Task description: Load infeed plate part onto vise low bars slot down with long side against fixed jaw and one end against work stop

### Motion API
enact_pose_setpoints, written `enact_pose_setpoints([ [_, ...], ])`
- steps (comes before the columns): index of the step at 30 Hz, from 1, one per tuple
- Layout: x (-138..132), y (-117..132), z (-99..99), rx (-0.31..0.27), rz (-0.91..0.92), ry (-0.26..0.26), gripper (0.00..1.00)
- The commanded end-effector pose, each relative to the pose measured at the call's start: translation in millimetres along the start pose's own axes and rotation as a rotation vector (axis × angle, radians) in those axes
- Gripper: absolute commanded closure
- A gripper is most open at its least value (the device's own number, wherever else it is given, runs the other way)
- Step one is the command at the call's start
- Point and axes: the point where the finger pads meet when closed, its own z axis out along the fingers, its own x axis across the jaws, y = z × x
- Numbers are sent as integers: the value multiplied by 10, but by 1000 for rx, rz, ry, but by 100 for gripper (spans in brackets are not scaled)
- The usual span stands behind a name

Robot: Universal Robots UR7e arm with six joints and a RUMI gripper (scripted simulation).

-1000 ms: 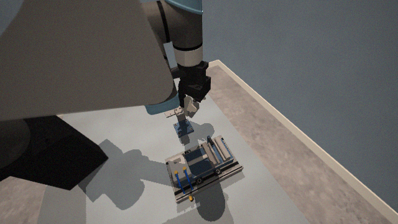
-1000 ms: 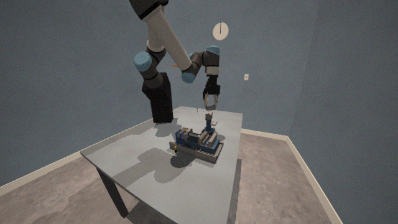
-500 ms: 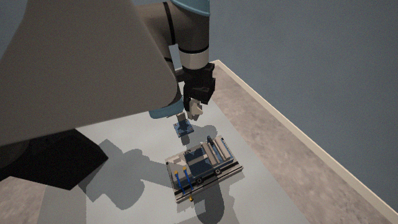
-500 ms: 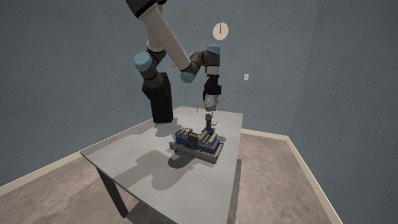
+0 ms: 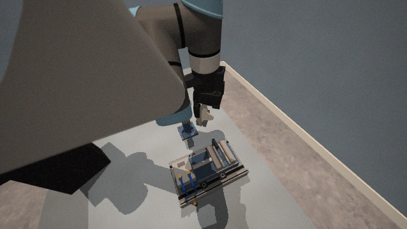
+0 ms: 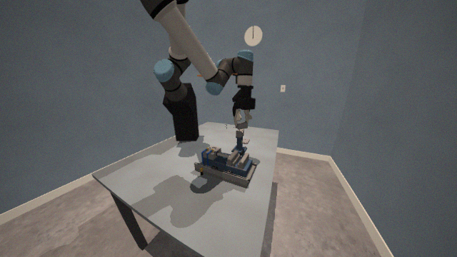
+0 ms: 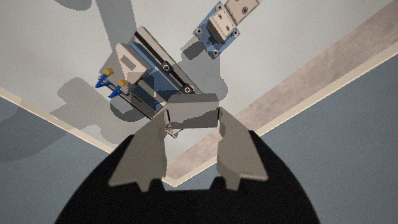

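My gripper (image 7: 194, 109) is shut on the part (image 7: 193, 111), a grey block held across its width between the two fingers. It hangs high in the air above the table, as the top and exterior views show (image 5: 203, 119) (image 6: 241, 125). The vise (image 5: 208, 166) stands open on the table below, with its two jaws and low bars at the right end and blue hoses at the left; it also shows in the wrist view (image 7: 150, 82) and in the exterior view (image 6: 226, 164). I cannot tell which way the slot faces.
The V-block (image 5: 187, 130) on its blue base stands just behind the vise, also in the wrist view (image 7: 218, 27). The infeed plate (image 7: 242, 7) lies beyond it. The table's right edge (image 5: 248, 140) runs close to the vise.
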Motion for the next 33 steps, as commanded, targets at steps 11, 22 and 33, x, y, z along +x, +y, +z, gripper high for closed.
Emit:
enact_pose_setpoints([
  [11, -134, 233, -13, -4, -137, 5, 100],
  [22, -241, 375, -20, -7, -235, 4, 100],
  [33, -326, 483, -28, -9, -310, 3, 100],
])
